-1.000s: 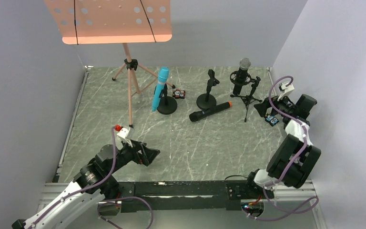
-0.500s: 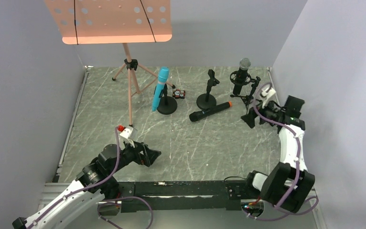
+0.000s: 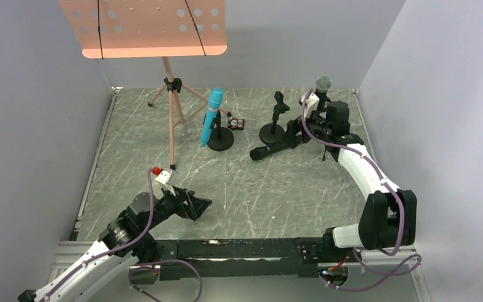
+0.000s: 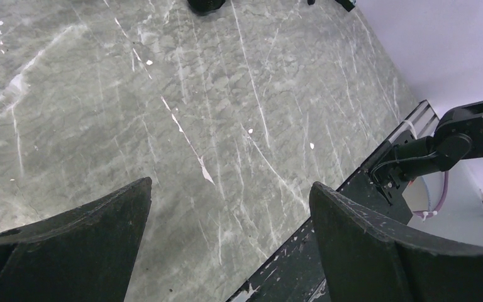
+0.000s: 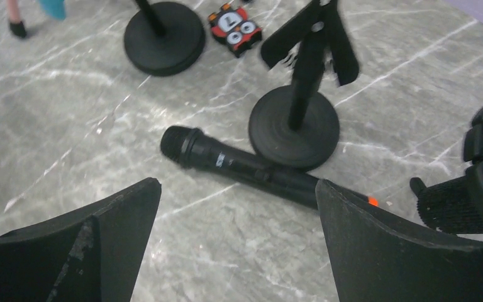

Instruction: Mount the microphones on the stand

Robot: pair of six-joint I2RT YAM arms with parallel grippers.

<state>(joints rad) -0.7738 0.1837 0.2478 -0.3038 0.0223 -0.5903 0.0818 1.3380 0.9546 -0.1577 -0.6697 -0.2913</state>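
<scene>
Black orange-tipped mic (image 5: 251, 170) lies on desk (image 5: 69, 126) beside empty stand (image 5: 294, 126); right claw (image 5: 237, 185) spread above it for pickup, left claw (image 4: 229, 185) spread, idle.

Three microphones (image 3: 212, 116), three mic stands (image 3: 272, 133)

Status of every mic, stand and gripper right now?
middle stand: clip empty
blue mic: mounted, tilted
silver-headed mic: mounted, upright
orange-ended mic: lying flat by the middle stand
left gripper: open, empty
right gripper: open, empty, above the orange-ended mic
</scene>
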